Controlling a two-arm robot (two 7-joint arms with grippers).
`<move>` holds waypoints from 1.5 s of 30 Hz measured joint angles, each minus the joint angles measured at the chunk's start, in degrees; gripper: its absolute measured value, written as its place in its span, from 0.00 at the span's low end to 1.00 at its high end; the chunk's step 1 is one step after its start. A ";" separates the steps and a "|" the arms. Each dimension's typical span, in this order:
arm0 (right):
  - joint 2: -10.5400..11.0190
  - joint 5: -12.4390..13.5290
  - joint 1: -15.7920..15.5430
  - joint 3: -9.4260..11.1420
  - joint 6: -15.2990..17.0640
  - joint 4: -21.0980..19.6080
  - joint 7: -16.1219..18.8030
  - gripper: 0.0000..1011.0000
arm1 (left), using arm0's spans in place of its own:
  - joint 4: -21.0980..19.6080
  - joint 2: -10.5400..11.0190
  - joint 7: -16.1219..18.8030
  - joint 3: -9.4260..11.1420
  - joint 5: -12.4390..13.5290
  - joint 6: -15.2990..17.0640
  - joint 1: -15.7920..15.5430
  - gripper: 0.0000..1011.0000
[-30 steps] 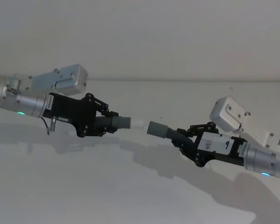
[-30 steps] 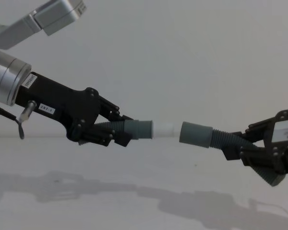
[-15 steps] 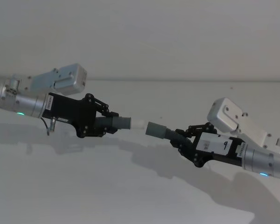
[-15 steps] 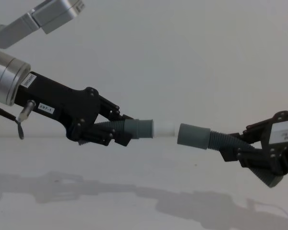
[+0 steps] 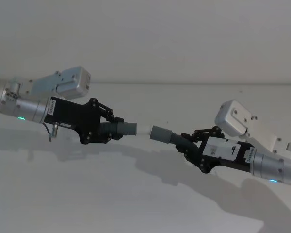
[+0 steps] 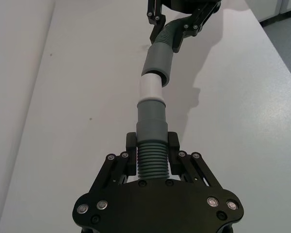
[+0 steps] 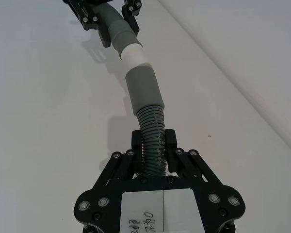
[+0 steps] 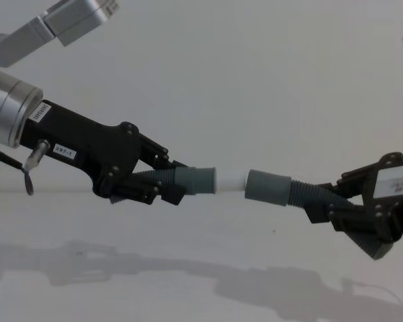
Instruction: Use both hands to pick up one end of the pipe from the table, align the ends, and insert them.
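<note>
White table (image 5: 136, 194) runs under everything and has nothing resting on it, so the pickup part looks done: both hose pieces are up in the air.

Next down in size are the arms. From the head camera, the left gripper (image 5: 108, 127) comes in from 9 o'clock and the right gripper (image 5: 190, 145) from about 4 o'clock, pointing at each other around the middle of the view. Each one is clamped on the ribbed part of its own piece; the wrist cameras show the fingers (image 6: 172, 144) pinching the ribs on both sides, and it's the same on the right (image 7: 169, 138).

The left hose piece (image 8: 181, 181) ends in the whitish tip (image 8: 230, 180), aimed toward 3 o'clock. The right hose piece (image 8: 302, 194) ends in the wider grey socket (image 8: 267, 186), facing back toward 9 o'clock.

From the chest camera the tip sits right at the socket's mouth, touching or barely started. Alignment looks mostly there, though the socket seems to tilt a little off the tip's line. Whether it's actually gone in at all can't be told.

Left to do: straighten that small angle and push them together until the white part disappears.
</note>
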 joint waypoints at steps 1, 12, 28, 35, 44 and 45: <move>0.01 0.05 0.01 0.00 -0.01 0.00 0.00 0.26 | 0.00 0.00 0.00 0.00 0.00 0.00 0.00 0.36; 0.34 1.87 0.06 0.13 -0.34 -0.09 0.23 0.26 | -0.17 0.02 0.02 0.58 -0.49 0.28 -0.29 0.36; 0.47 3.36 0.73 -0.56 -0.82 0.68 0.77 0.26 | -0.78 0.19 -0.53 1.09 -2.01 0.52 -0.40 0.36; 0.47 3.66 1.13 -0.98 -0.88 1.04 1.05 0.26 | -1.18 0.52 -0.53 1.27 -2.35 0.73 -0.39 0.36; 0.51 3.94 1.45 -1.32 -0.92 1.31 1.22 0.26 | -1.46 0.74 -0.51 1.40 -2.62 0.87 -0.35 0.36; 0.52 3.95 1.46 -1.34 -0.91 1.33 1.23 0.26 | -1.47 0.74 -0.50 1.41 -2.64 0.88 -0.35 0.36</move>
